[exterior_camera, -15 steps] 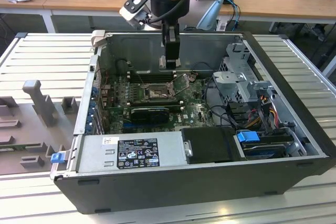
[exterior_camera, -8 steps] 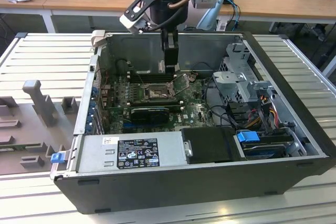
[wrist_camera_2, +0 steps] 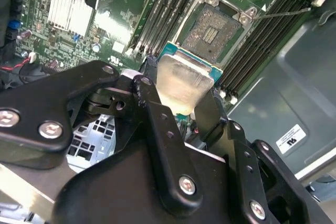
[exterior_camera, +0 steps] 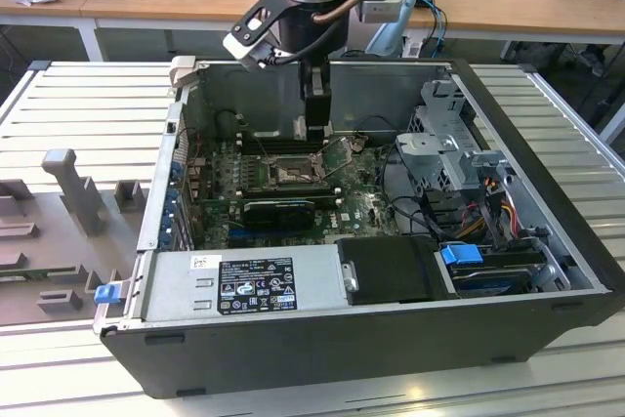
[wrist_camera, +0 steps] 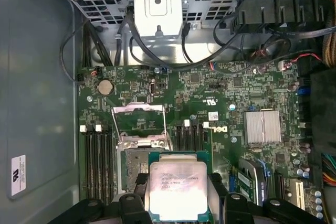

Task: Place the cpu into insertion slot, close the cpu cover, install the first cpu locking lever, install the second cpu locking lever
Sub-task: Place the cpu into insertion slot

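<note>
The gripper [wrist_camera_2: 181,92] is closed part way onto the cpu [wrist_camera_2: 184,80], pinching the chip by two opposite edges between its black fingers [wrist_camera_2: 149,80], silver-grey top facing the wrist cameras. In the exterior view the gripper [exterior_camera: 314,122] hangs inside the open computer case [exterior_camera: 547,241], above the motherboard and clear of it. The insertion slot [wrist_camera_2: 212,27] lies bare below, its dark centre exposed. The cpu cover [wrist_camera: 139,108] stands swung back off it, and a thin locking lever [wrist_camera_2: 283,10] juts out to one side over the memory slots [wrist_camera_2: 163,14]. The chip is not seated; how high it rides above the socket cannot be judged.

The main hazard is misalignment. If the chip comes down tilted, rotated or offset from the socket's rim, it would probably land on the rim or press unevenly on the contacts, which are likely fragile. The grip is on narrow edges only, so a knock could shift or drop the chip. The fingers are wide next to the socket and may catch the lever or the raised cover. The cover itself could fall shut if bumped.
</note>
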Robot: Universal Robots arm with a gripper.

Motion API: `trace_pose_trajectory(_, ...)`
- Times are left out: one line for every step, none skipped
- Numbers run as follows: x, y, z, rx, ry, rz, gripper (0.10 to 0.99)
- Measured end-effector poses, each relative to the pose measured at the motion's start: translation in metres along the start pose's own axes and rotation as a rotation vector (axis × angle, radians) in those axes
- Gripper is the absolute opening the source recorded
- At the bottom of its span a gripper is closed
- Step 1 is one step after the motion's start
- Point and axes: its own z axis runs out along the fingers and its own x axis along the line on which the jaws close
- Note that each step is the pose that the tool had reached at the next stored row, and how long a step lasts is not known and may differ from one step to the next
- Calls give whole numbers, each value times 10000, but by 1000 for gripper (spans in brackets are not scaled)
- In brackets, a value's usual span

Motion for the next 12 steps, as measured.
trace_pose_trajectory(0,0,13,0,1,-2,529)
trace_pose_trajectory(0,-2,30,1,3,-26,529)
trace_pose_trajectory(-1,-3,56,2,9,-113,529)
trace_pose_trajectory(-1,-5,77,3,14,-174,529)
trace_pose_trajectory(-1,-8,117,3,17,-208,529)
trace_pose_trajectory(-2,-10,136,4,16,-211,529)
trace_pose_trajectory(-2,-11,154,4,17,-212,529)
trace_pose_trajectory(-3,-14,184,1,17,-218,529)
trace_pose_trajectory(-3,-18,204,-2,17,-229,529)
trace_pose_trajectory(-3,-23,226,-4,22,-281,529)
trace_pose_trajectory(-2,-25,245,-3,29,-381,529)
trace_pose_trajectory(-1,-29,277,0,44,-580,529)
